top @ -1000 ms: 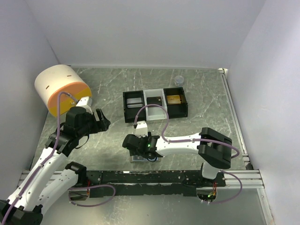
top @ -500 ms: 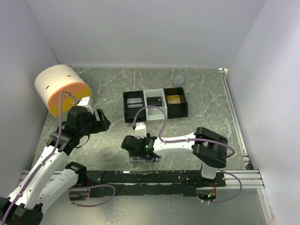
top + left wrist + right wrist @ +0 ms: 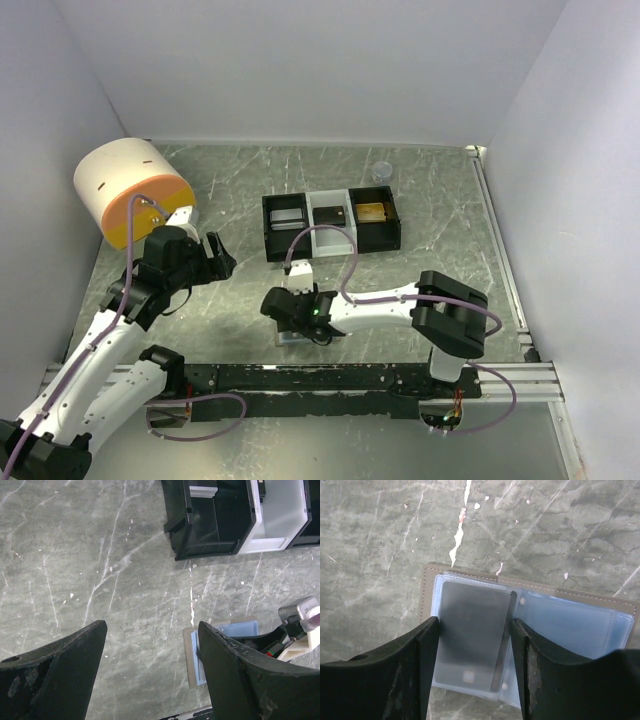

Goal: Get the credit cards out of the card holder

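Card holder (image 3: 222, 631) partly hidden beneath right pincer (image 3: 474, 630).

No lettering, number or logo is legible in any view.

The card (image 3: 470, 625) in the card holder (image 3: 570, 625) lies under a cloudy sleeve: its face shows as a dark grey blur with one small pale square near its lower edge, and any print on it is too smeared to read. In the top view, what lies in the tray (image 3: 285, 253) is too small for any marking to be made out.
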Available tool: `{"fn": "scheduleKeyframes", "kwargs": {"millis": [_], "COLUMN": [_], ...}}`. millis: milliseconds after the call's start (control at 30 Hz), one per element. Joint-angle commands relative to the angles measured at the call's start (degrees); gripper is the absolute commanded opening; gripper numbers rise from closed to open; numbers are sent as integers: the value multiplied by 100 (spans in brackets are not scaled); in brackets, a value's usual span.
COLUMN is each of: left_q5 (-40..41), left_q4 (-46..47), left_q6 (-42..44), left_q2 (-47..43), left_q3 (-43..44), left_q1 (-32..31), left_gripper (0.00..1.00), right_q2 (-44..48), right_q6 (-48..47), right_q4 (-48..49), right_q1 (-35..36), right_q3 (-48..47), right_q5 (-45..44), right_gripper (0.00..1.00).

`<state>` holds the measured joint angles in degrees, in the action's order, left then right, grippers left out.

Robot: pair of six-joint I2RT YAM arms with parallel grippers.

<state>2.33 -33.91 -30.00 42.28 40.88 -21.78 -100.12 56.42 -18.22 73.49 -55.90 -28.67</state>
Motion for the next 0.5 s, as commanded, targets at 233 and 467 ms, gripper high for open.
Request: {"fn": "scheduleKeyframes", "kwargs": {"millis": [233, 467], "left_q5": [-1385, -2998], "left_q4": [535, 1582], "left_q6": [233, -337], "left_q2": [236, 400], "left_q3": [-101, -925], "left_q1": [26, -28], "left_gripper": [83, 77], "right_q2": [568, 575], "right_q6": [294, 410], "right_q4": [2406, 2723], "right_q1": [-771, -913], "right_q3": [1863, 2143], "right_q5": [1842, 2036], "right_gripper": [46, 47]}}
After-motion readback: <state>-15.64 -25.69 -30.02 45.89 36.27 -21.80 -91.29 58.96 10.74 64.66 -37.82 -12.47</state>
